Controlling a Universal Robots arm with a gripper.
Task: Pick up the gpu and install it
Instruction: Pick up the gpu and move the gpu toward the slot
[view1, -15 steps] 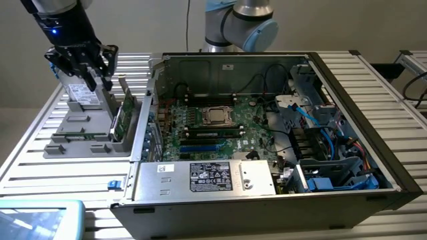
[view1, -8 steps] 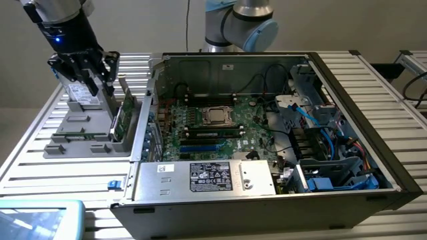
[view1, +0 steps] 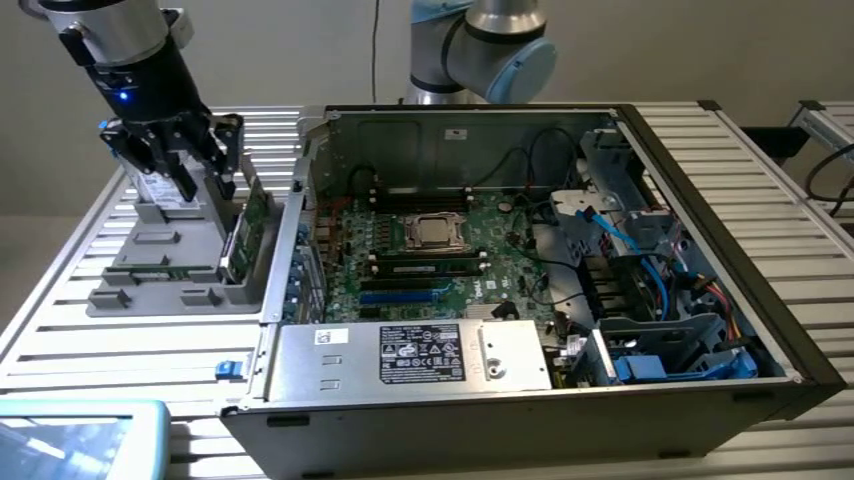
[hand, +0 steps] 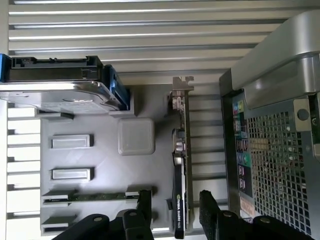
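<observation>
Quick tally, here we go: one robot arm (view1: 481, 50), one pincer (hand: 176, 199), two fingers (hand: 209, 207) on it. One slatted counter (view1: 120, 350), and on it one open computer case (view1: 534, 435) and one grey tray (hand: 100, 160). In the tray: one graphics card (hand: 180, 165), one hard drive (hand: 60, 92), one memory stick (hand: 95, 196) that I can make out, one square block (hand: 135, 136), two small rectangular blocks (hand: 71, 141). Inside the case: one processor (view1: 434, 232), one labelled power supply (view1: 414, 355).

The arm (view1: 140, 60) points straight down, its tool (view1: 180, 178) with fingers spread apart.
</observation>
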